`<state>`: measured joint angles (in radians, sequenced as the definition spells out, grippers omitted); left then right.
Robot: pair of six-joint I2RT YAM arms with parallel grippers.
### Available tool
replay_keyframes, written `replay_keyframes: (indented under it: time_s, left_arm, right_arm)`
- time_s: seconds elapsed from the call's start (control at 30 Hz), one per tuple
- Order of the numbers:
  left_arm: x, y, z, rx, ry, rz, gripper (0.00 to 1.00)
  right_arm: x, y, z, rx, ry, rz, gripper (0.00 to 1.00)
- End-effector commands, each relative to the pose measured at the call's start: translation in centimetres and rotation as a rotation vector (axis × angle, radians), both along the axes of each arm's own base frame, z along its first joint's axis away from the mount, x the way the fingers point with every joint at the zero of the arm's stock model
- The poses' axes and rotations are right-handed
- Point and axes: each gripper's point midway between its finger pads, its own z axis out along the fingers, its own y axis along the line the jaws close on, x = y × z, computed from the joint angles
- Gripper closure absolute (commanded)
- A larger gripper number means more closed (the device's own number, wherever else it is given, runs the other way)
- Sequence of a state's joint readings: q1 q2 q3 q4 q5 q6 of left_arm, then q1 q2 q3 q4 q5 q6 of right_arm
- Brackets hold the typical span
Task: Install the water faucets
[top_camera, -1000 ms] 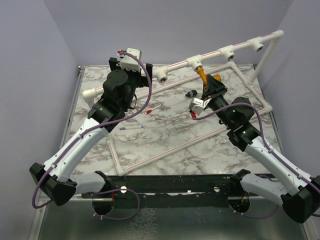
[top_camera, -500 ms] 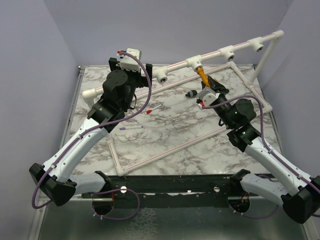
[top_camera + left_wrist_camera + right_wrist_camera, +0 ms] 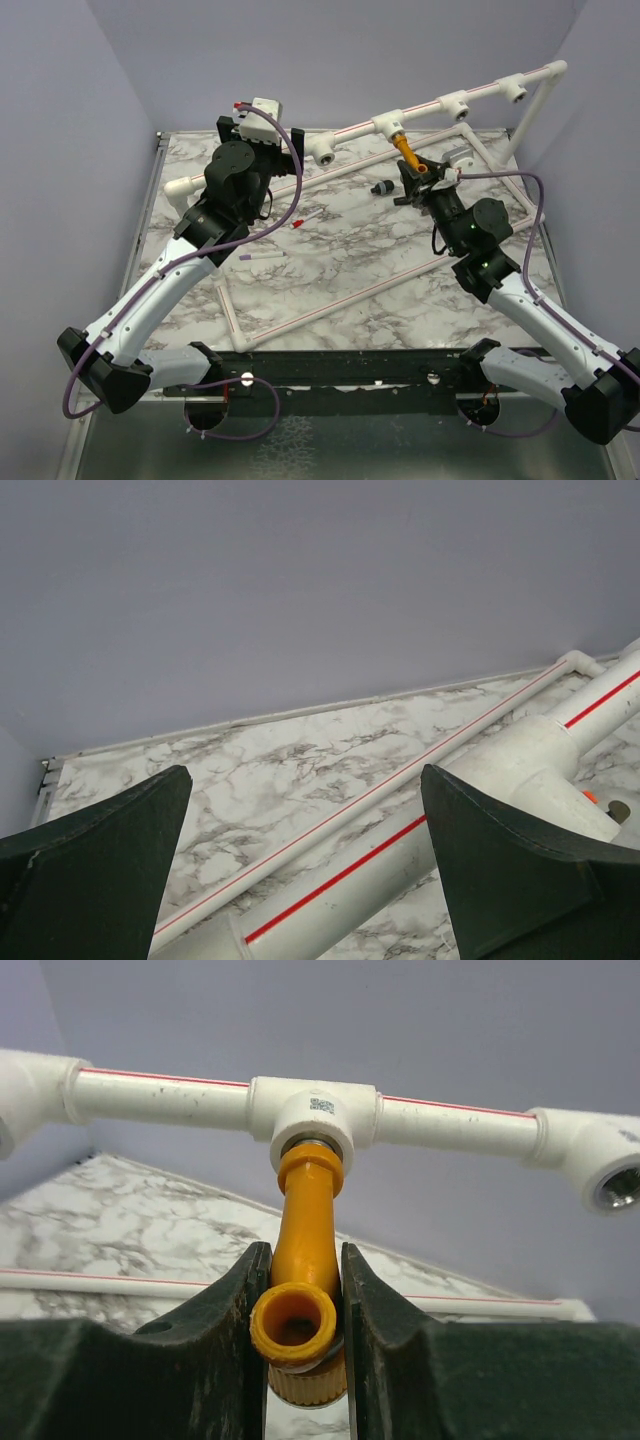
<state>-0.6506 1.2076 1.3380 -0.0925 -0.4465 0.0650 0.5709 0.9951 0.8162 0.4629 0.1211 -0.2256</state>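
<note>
A mustard-orange faucet (image 3: 405,152) hangs from a white tee socket (image 3: 388,125) on the raised pipe rail, its top end seated in the socket. My right gripper (image 3: 418,172) is shut on it. In the right wrist view the faucet (image 3: 305,1220) stands between my fingers (image 3: 240,1300), its open spout mouth facing the camera, under the tee socket (image 3: 313,1110). My left gripper (image 3: 265,148) sits at the rail's left part. Its jaws (image 3: 305,780) are wide apart over the thick white pipe (image 3: 400,850) and hold nothing.
Further tee sockets sit on the rail at the left (image 3: 325,152) and right (image 3: 458,103), (image 3: 516,92). A thin white pipe frame (image 3: 330,305) lies on the marble table. A small black part (image 3: 381,187), a red-tipped stick (image 3: 308,217) and a purple-tipped stick (image 3: 262,256) lie inside it.
My right wrist has rotated around the faucet, its camera swinging from the lower left to the upper right, still gripping the faucet. The left arm has not moved.
</note>
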Motion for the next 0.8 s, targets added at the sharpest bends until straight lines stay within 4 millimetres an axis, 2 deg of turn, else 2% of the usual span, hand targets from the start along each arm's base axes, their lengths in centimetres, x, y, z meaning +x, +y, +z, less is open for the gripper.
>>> replay_keyframes:
  time_s: [0.0,0.2,0.37,0.77]
  left_arm:
    - [-0.7,-0.5,-2.6,0.067,0.069,-0.027,0.02]
    - [-0.7,-0.5,-2.7,0.068,0.07,-0.028,0.02]
    - [-0.7,-0.5,-2.7,0.069,0.068,-0.028,0.02]
    - [-0.9,-0.5,-2.6,0.074,0.06,-0.025,0.01]
  right_arm:
    - [-0.7,-0.3,3.5,0.452,0.061,0.041,1.0]
    - [-0.8,-1.3,4.2,0.797,0.157,0.052,0.99]
    - [-0.5,-2.0,3.5,1.071,0.265,0.051,0.99]
    - [0.2,-1.5,1.3,1.507,0.473,0.096,0.99]
